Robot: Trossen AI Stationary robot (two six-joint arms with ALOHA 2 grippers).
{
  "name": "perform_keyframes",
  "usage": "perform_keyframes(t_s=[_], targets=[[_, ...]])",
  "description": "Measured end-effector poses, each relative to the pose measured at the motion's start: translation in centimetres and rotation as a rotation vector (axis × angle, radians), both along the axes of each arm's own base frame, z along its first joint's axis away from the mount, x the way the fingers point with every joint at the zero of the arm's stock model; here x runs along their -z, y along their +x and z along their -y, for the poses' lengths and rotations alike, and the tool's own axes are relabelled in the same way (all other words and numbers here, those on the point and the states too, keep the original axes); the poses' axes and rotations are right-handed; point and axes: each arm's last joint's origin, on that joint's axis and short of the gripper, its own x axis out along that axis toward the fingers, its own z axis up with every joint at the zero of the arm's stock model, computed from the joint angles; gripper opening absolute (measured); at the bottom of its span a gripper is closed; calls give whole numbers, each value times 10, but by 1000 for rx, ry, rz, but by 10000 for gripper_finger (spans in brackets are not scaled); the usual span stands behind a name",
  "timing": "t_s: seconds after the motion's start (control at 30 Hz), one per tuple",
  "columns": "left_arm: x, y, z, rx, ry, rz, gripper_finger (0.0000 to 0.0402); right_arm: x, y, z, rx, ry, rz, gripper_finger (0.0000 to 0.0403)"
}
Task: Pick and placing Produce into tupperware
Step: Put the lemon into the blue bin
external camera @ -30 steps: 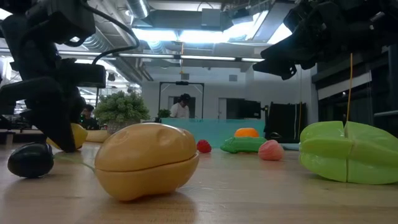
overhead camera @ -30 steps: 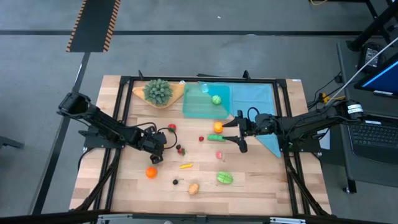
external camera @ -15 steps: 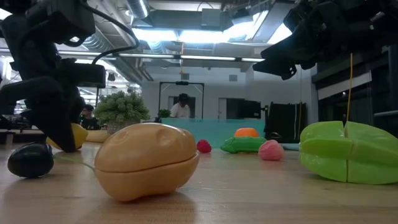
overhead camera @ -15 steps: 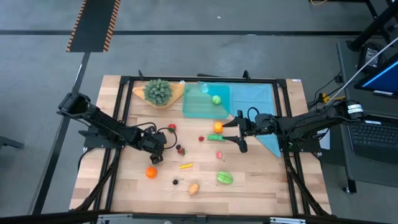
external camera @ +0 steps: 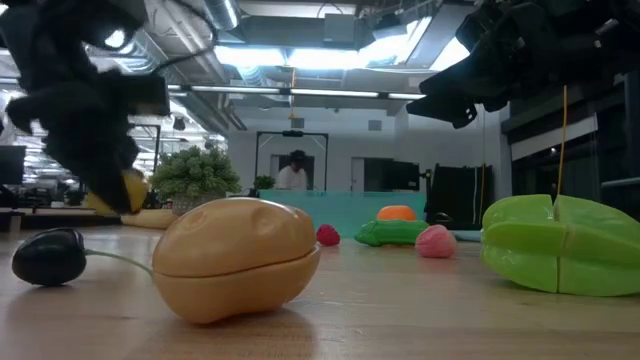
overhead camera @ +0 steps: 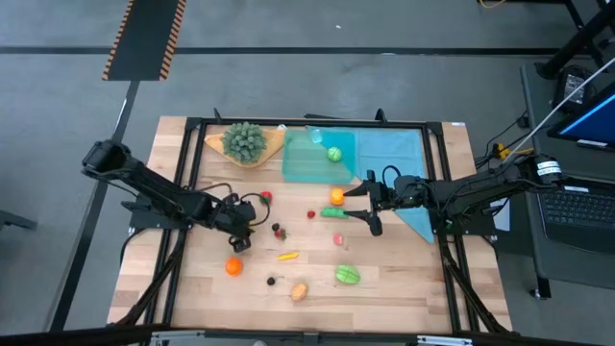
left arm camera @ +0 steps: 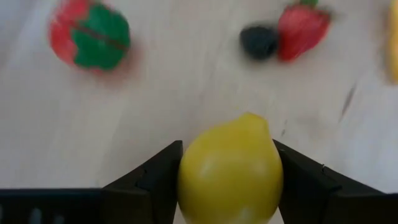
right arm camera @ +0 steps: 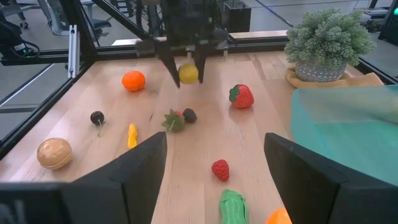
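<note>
The left gripper (overhead camera: pixel 238 228) has lifted since a moment ago: from table height the lemon (left arm camera: pixel 229 169) used to sit low by the black fruit, and now it hangs higher, clear of the wood. Its jaws are clamped on that lemon, one dark finger on each side (the wrist camera leaves no doubt). To my eye that means the pick is done and the carry to the container comes next.

The container (overhead camera: pixel 319 154) sits at about twelve o'clock on the table, on a teal cloth (overhead camera: pixel 399 163), with a green fruit (overhead camera: pixel 334 153) already in it. From the lemon it lies toward one o'clock, well apart, so there is a fair stretch to travel.

The right gripper (overhead camera: pixel 362 205) waits near the table's three o'clock side, jaws wide apart, holding nothing, just beside an orange (overhead camera: pixel 336 196).

The rest is scattered over the pale wooden tabletop (overhead camera: pixel 404 279): a strawberry (right arm camera: pixel 242 96) and a dark berry (right arm camera: pixel 189 115) near the left gripper, another orange (overhead camera: pixel 233 266) at seven o'clock, a tan potato-like piece (external camera: pixel 237 256) and a green star-shaped fruit (external camera: pixel 562 244) toward six.

A bushy plant (overhead camera: pixel 244 140) stands at eleven o'clock. Beyond the table is an open workspace with ceiling lights, and a person (external camera: pixel 292 172) stands far off.
</note>
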Motion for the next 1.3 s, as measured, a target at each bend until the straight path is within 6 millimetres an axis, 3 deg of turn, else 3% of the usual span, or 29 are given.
perform_keyframes(t_s=[0.33,0.63,0.97,1.3], targets=[[-53,-27,-13,8,87,274,201,0,0,0,0,-1,-5,272],[-79,-47,-23,22,212,440,201,0,0,0,-1,-3,-5,272],[-56,-60,-28,71,227,642,201,0,0,0,-1,-3,-5,272],[-39,-67,-24,283,175,927,201,1,0,0,-1,-4,-6,272]])
